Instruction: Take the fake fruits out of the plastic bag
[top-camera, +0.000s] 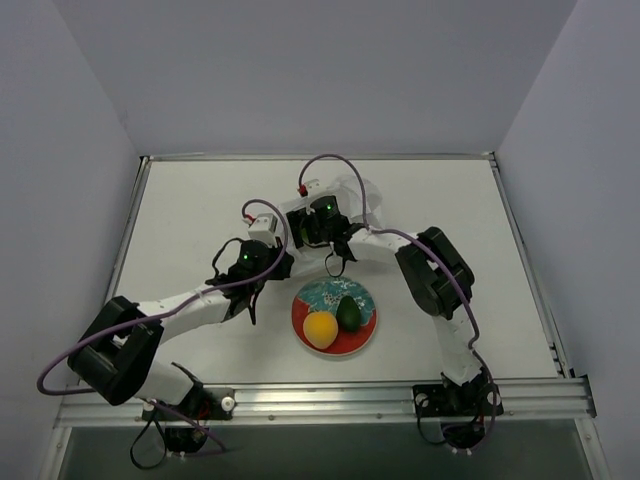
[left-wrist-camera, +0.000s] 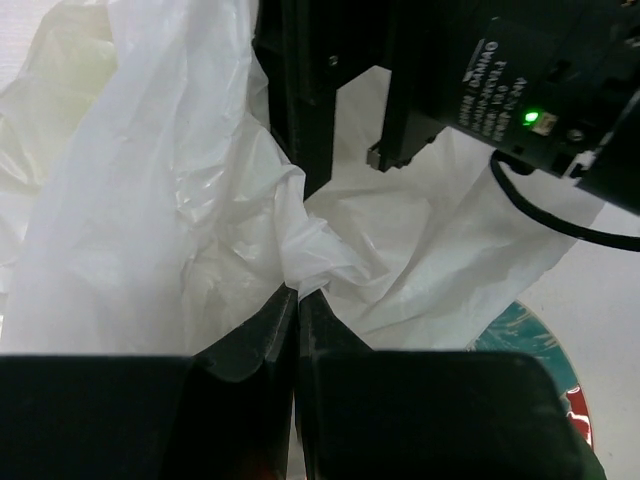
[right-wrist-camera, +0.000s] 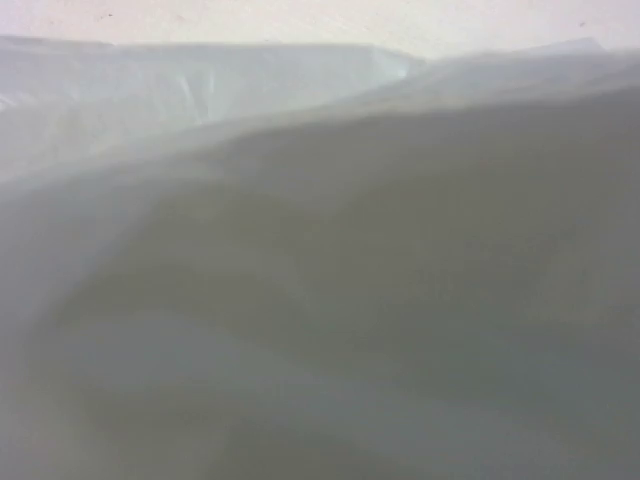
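Pinching, left pincer (left-wrist-camera: 297, 300): one; both fingers are pressed together on a bunched fold of the plastic bag (left-wrist-camera: 150, 200), with the film caught right at the tips.
Opening, right pincer (left-wrist-camera: 350, 172): one; seen from the left wrist just beyond the left tips. Its two black fingers stand apart and point down at the film, which shows through the gap.
Bag count and place: one plastic bag, whitish and wrinkled. It spreads ahead and to the left of the left pincer's tips and runs on under the right pincer.
Right wrist view: filled with blurred pale film close to the lens; own fingers not discernible.
Fruit count: three in view, one orange-yellow round fruit (top-camera: 320, 329) and one dark green oval fruit (top-camera: 348, 312), side by side, and a green one in the bag between the right pincer's fingers.
Fruit place: the first two lie on the plate (top-camera: 322, 294), outside the bag, on the base side of both pincers and apart from each.
Plate count: one, with a red rim and a teal pattern, resting on the white table (top-camera: 200, 200).
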